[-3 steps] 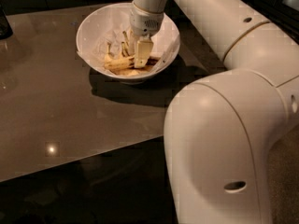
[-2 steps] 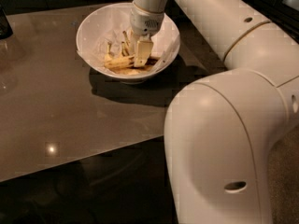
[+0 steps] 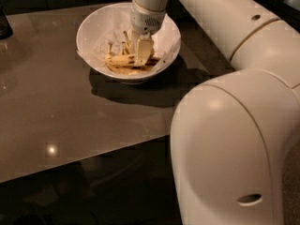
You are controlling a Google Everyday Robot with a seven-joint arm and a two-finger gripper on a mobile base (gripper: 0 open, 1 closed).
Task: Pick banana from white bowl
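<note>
The white bowl [image 3: 90, 28] stands at the far middle of the brown table [image 3: 56, 111], lined with crumpled white paper. Several yellow bananas [image 3: 120, 60] with brown spots lie in its bottom, stems pointing up. My gripper [image 3: 141, 53] reaches straight down into the bowl from above and sits right on the bananas at the bowl's centre-right, hiding part of them. Whether it holds one cannot be told.
My large white arm and body [image 3: 234, 139] fill the right side and the near right. A dark object [image 3: 3, 25] stands at the table's far left edge. The table's front edge runs across the lower left, with its dark front face below.
</note>
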